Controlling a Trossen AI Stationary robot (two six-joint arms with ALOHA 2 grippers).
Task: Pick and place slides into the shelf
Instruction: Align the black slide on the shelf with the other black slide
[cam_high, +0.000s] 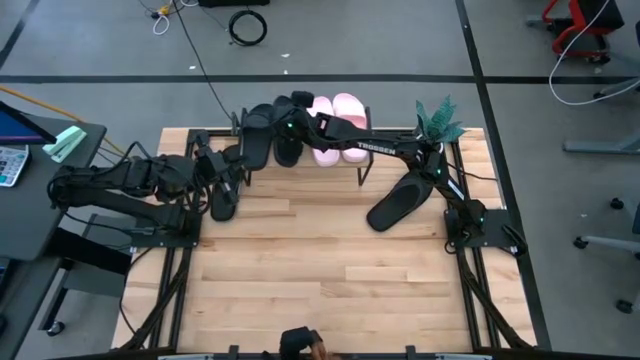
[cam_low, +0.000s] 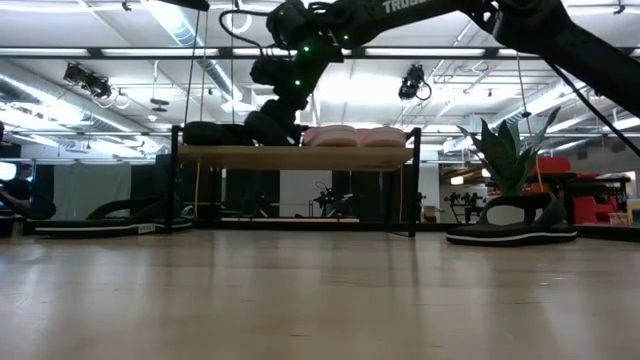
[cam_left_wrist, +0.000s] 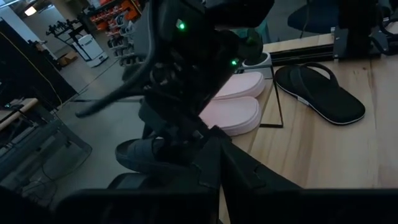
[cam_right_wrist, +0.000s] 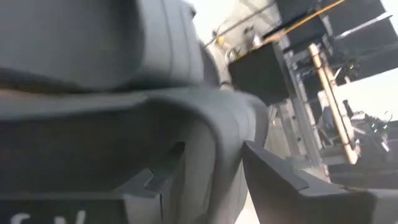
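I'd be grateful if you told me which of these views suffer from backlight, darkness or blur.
Low view: bright ceiling lights behind leave the shelf and the black slide near the plant as dark shapes. Left wrist view: dim, with the right arm's dark bulk filling the foreground, though the pink slides read clearly. Right wrist view: a black slide fills the frame, soft and close. High view: evenly lit.

pink slides (cam_high: 335, 125): 2; black slides (cam_high: 400, 203): 4; shelf (cam_low: 295, 156): 1; plant (cam_high: 438, 122): 1
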